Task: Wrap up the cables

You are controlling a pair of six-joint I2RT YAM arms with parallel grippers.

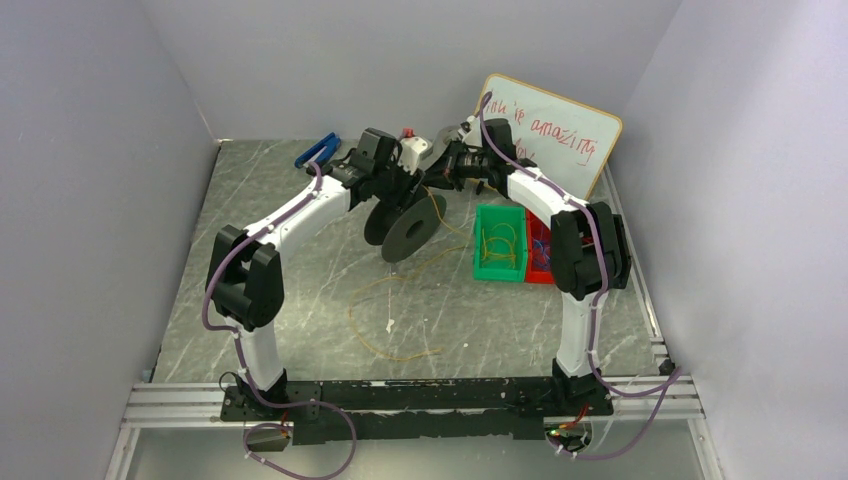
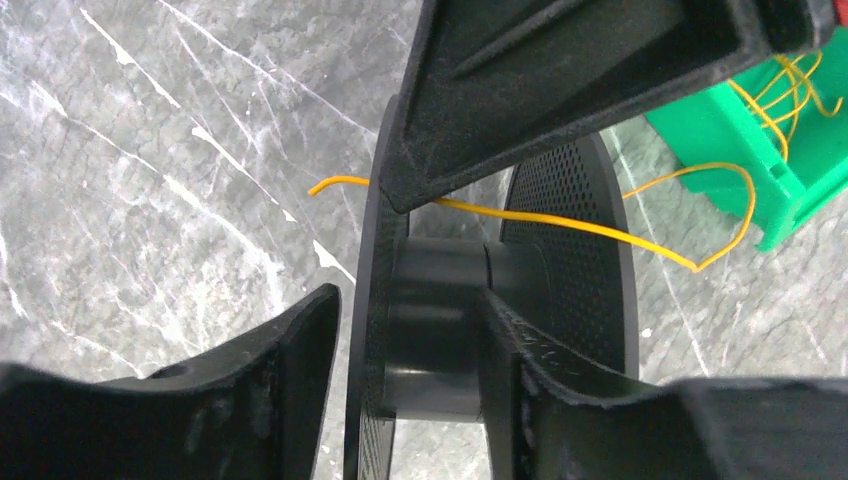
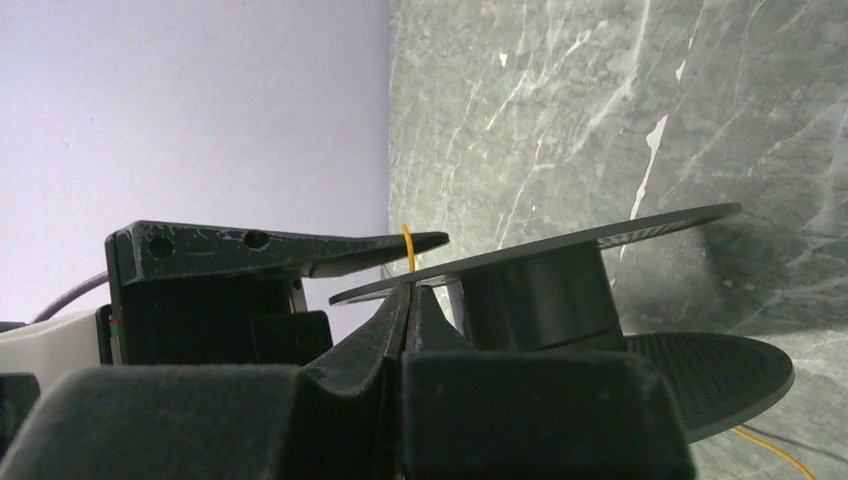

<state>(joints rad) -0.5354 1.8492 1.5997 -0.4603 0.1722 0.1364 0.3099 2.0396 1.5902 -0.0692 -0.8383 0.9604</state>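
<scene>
Across the left wrist view's middle, cable (image 2: 560,220) ran left-to-right along the axis of the spool (image 2: 575,300), not around it; left end effector (image 2: 405,300) straddled one flange. At the centre of the right wrist view, right end effector (image 3: 405,315) clamped an upright strand. Overhead, slack trailed lower-centre on the worktop (image 1: 290,320).

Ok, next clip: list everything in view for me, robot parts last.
cable: one loose, yellow, looped on the table, running up to the spool
spool: one, black, standing mid-table
green bin: one, green, right of the spool, yellow wires inside
red bin: one, red, against the green bin's right side, bluish wires inside
whiteboard: one, white with red writing, leaning far right
blue tool: one, blue, far left; kind unclear
table: one, grey marbled
left pincer: one, black, open around the spool's flange
right pincer: one, black, shut on the cable
</scene>
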